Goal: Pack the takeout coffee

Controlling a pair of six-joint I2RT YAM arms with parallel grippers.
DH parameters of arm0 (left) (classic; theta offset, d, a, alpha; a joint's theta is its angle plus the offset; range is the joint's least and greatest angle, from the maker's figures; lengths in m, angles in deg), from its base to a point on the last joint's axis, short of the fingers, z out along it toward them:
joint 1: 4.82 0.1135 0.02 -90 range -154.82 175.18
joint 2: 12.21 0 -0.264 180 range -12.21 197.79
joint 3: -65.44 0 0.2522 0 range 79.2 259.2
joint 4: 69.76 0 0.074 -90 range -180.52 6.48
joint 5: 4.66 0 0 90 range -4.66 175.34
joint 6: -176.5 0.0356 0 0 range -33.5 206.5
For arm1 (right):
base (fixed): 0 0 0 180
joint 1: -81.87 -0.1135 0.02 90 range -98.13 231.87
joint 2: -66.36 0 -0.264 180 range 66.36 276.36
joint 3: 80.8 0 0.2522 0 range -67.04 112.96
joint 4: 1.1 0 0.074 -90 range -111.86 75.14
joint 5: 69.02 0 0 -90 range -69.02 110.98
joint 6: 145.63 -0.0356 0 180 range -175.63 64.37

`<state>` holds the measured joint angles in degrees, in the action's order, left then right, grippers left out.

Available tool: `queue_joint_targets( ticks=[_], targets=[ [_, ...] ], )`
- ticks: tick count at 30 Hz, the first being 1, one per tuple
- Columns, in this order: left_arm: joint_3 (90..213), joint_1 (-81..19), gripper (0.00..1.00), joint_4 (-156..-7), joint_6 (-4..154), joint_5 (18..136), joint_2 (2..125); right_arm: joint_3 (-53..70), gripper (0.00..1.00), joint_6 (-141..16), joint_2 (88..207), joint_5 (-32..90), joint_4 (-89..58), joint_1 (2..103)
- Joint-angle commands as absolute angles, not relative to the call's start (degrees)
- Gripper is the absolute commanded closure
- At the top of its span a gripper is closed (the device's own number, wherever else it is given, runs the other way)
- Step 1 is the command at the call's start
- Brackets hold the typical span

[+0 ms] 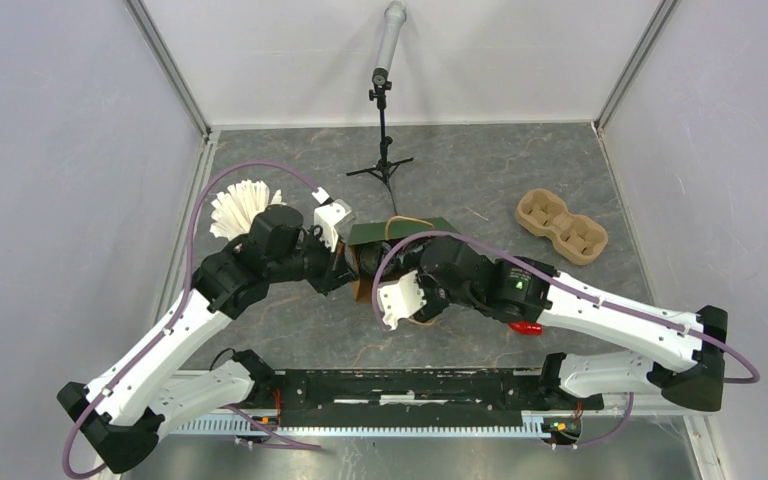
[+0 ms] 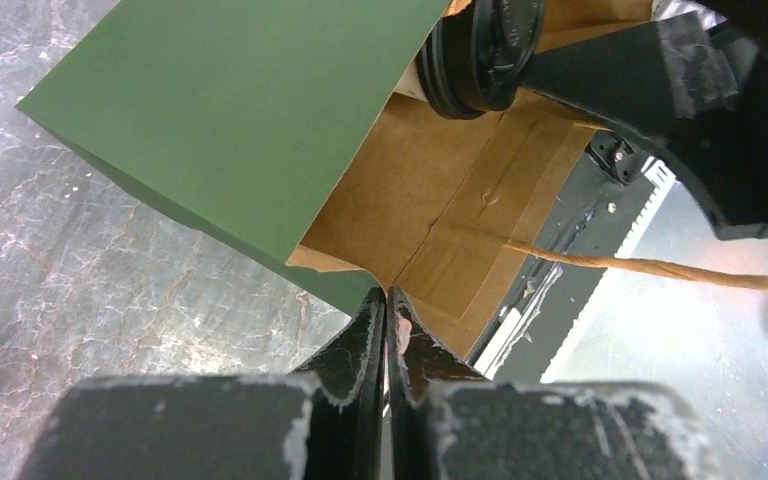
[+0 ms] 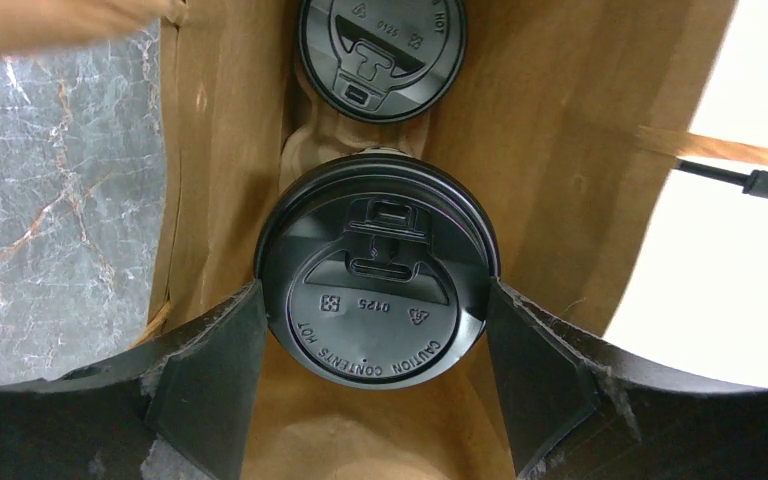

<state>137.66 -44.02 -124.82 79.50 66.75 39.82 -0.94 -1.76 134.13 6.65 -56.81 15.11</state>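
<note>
1. The left arm reaches in from the left, bent at the elbow. The left end effector (image 2: 388, 300) is closed, its 2 fingers pinched flat on the rim of the tall green paper bag (image 2: 230, 110), at a seam in the bag's brown inner face.
2. The right arm stretches in from the right, wrist turned down over the bag's mouth. The right end effector (image 3: 375, 300) points into the bag with its fingers spread wide, 1 on each side of a lid and both touching its rim. It grips the small cream paper takeout coffee cup with a round black plastic lid (image 3: 375, 270).
3. The cup sits between the right fingers at the bag's mouth. From the left wrist it looks tilted, above and beyond the left fingertips, with a sliver of cream wall showing under the lid.
4. Beyond the right fingertips, deeper in the bag, lies a second round black plastic lid (image 3: 380, 55). A brown moulded-pulp ridge (image 3: 305, 140) shows between the 2 lids.
5. The bag is smooth matte green outside and creased brown paper inside, with a glued strip. Its tan twisted-paper handle (image 2: 660, 268) runs off to the right of the left end effector. Both lids are glossy with embossed lettering.
6. The bag's brown walls stand near the outer side of each right finger. Left of the right end effector, past the bag wall, lies the grey veined counter (image 3: 50, 200). A brown cardboard cup carrier (image 1: 560, 225) lies well apart from both end effectors.
</note>
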Motion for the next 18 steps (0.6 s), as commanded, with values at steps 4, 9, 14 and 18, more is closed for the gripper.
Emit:
queue_joint_targets(
  ticks=[4,9,14,18],
  targets=[
    [137.26,-43.77,0.93,-121.64,82.08,61.74,38.53,-5.34,0.42,2.11,134.28,5.64,-51.81,14.85],
    [136.80,-43.80,0.93,-121.08,82.20,60.70,38.15,-7.20,0.42,3.08,135.01,5.98,-49.56,15.23],
    [135.94,-43.75,0.93,-120.45,81.85,59.57,37.66,-10.57,0.42,3.23,133.46,6.19,-46.31,16.24],
    [135.72,-43.76,0.94,-120.20,81.84,59.35,37.25,-13.78,0.42,4.24,132.06,6.32,-43.84,17.25]
  ],
)
